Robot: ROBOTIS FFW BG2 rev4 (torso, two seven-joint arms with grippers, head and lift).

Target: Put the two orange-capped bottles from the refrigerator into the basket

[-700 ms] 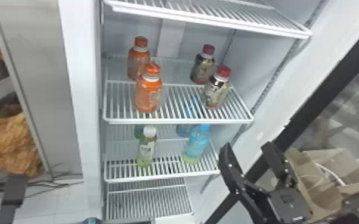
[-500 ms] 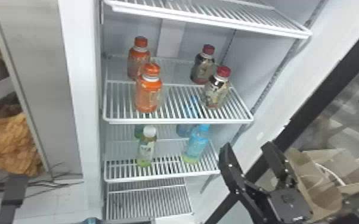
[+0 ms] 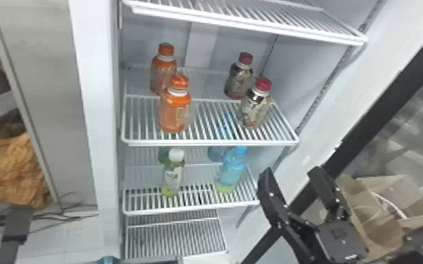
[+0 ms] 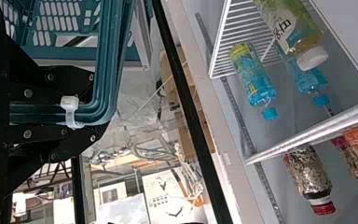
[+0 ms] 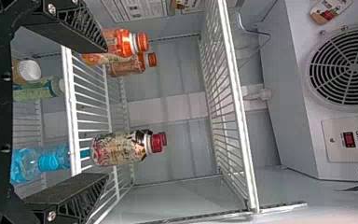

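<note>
Two orange-capped bottles, one in front and one behind, stand upright at the left of the refrigerator's middle shelf. My right gripper is at the lower right, open and apart from them. In the right wrist view the right gripper has empty space between its fingertips, with both orange bottles beyond the upper finger. The left gripper in the left wrist view is shut on the teal basket's handle, beside a white zip tie. A bit of the basket peeks in at the head view's bottom edge.
Two red-capped bottles share the shelf's right side. Below are green bottles and blue ones. An upper wire shelf overhangs. The dark door frame and cardboard boxes are at right.
</note>
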